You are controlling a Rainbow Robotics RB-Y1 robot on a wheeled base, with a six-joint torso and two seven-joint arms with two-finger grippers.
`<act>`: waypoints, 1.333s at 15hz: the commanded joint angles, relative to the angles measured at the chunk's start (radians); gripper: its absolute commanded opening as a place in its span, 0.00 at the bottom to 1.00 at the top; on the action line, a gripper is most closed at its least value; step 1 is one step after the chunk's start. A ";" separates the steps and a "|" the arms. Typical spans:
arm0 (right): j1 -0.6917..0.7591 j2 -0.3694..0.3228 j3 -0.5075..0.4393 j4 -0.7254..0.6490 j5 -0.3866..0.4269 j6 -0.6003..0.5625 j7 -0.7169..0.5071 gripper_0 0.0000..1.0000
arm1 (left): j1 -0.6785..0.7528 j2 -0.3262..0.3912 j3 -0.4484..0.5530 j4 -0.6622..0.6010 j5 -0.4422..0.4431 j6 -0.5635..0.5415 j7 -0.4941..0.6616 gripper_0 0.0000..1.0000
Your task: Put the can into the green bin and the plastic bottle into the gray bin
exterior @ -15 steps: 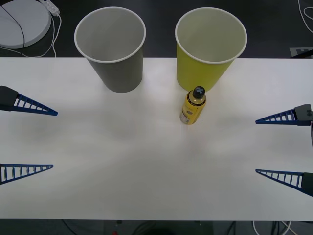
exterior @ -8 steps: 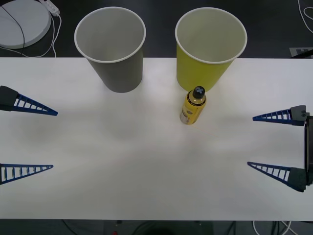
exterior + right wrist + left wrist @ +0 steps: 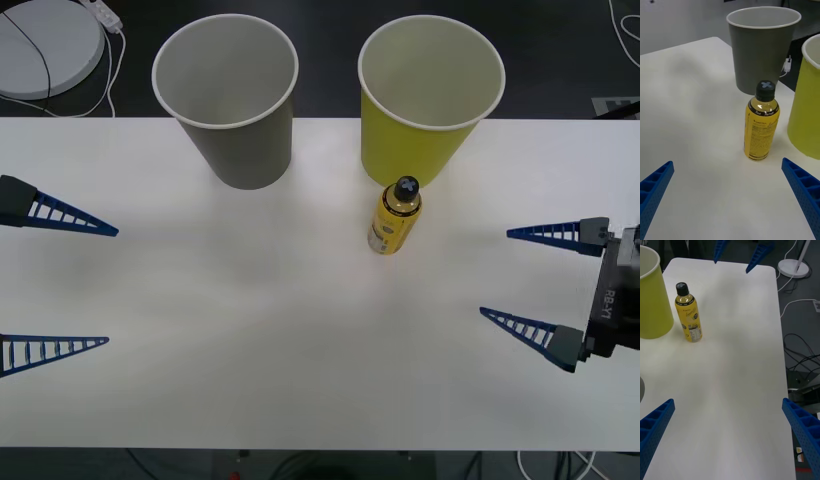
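The white bench [image 3: 300, 330] carries the gray bin [image 3: 226, 100] and the green bin [image 3: 430, 100] side by side at its far edge. The plastic bottle [image 3: 395, 215] stands upright just in front of the green bin, its long axis vertical. The right pincer [image 3: 525, 278] is the nearer one, wide open and empty, with the bottle lying ahead between its fingers' lines. The left pincer [image 3: 85, 285] waits open and empty, well apart. Since a second ago the right pincer has advanced toward the bottle; the left has not moved.
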 commanded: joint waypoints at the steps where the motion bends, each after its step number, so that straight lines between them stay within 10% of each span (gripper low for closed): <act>1: -0.001 0.000 0.043 0.000 -0.001 0.095 0.009 1.00 | 0.000 0.000 0.000 0.000 0.000 0.000 0.000 1.00; 11: -0.077 -0.002 0.266 -0.001 -0.010 0.448 0.029 1.00 | 0.000 0.000 0.000 0.000 0.000 0.000 0.000 1.00; 20: -0.186 0.034 0.398 0.025 -0.007 0.542 0.031 1.00 | 0.000 0.000 0.000 0.000 0.000 0.000 0.000 1.00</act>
